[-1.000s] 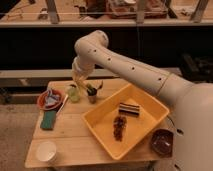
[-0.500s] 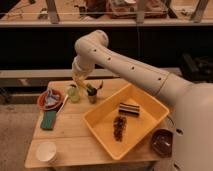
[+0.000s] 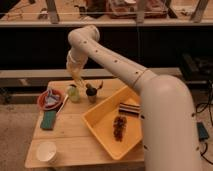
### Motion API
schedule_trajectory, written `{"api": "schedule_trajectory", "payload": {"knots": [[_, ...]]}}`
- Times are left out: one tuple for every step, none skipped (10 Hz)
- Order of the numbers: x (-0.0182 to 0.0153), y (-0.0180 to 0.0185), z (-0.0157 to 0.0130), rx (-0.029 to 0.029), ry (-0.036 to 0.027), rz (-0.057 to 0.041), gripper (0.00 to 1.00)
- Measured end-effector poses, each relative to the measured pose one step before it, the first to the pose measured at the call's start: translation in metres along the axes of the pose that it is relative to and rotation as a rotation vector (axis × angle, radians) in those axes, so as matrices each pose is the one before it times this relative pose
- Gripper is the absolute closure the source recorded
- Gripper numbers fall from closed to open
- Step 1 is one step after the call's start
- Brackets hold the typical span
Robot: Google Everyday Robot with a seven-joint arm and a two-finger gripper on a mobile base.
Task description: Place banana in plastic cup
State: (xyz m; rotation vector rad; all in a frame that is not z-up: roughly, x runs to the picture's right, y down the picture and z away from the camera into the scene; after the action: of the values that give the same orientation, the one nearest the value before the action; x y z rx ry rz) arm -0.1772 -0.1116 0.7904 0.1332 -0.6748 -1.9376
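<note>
My gripper (image 3: 76, 75) hangs at the end of the white arm over the table's back left part. It is shut on the banana (image 3: 77, 80), a small pale-yellow piece sticking down from the fingers. Right below it stands the plastic cup (image 3: 73, 94), light green and short. I cannot tell whether the banana's lower end and the cup's rim touch.
A dark small pot with green leaves (image 3: 91, 95) stands right of the cup. A red bowl (image 3: 50, 99) and a green sponge (image 3: 48, 120) lie to the left, a white cup (image 3: 46, 151) at the front left. A yellow tray (image 3: 102, 131) with snacks fills the right.
</note>
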Motion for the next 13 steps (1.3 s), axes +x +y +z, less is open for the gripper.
{"api": "schedule_trajectory", "payload": {"knots": [[0.00160, 0.00125, 0.01777, 0.00015, -0.03099, -0.01782, 1.00], [-0.00220, 0.00058, 0.00986, 0.00053, -0.01933, -0.00868, 1.00], [-0.00574, -0.00039, 0.01316, 0.00333, -0.02369, -0.01058, 1.00], [-0.00488, -0.00232, 0.01007, 0.00505, -0.01538, -0.01133, 1.00], [-0.00103, -0.00482, 0.00432, 0.00528, -0.00592, -0.01048, 1.00], [-0.00036, -0.00545, 0.00366, 0.00587, -0.00653, -0.01004, 1.00], [-0.00008, -0.00827, 0.00735, 0.00726, -0.00937, -0.01209, 1.00], [0.00182, -0.00659, 0.00694, 0.00664, -0.00567, -0.00935, 1.00], [0.00045, -0.00137, 0.00428, 0.00154, -0.00465, -0.00322, 1.00], [-0.00027, -0.00107, 0.00663, 0.00142, -0.00626, -0.00213, 1.00], [-0.00093, 0.00061, 0.00829, 0.00067, -0.00634, 0.00132, 1.00], [-0.00093, -0.00015, 0.00712, 0.00066, -0.00590, -0.00010, 1.00], [-0.00182, 0.00131, 0.00914, -0.00095, -0.00939, 0.00225, 1.00]]}}
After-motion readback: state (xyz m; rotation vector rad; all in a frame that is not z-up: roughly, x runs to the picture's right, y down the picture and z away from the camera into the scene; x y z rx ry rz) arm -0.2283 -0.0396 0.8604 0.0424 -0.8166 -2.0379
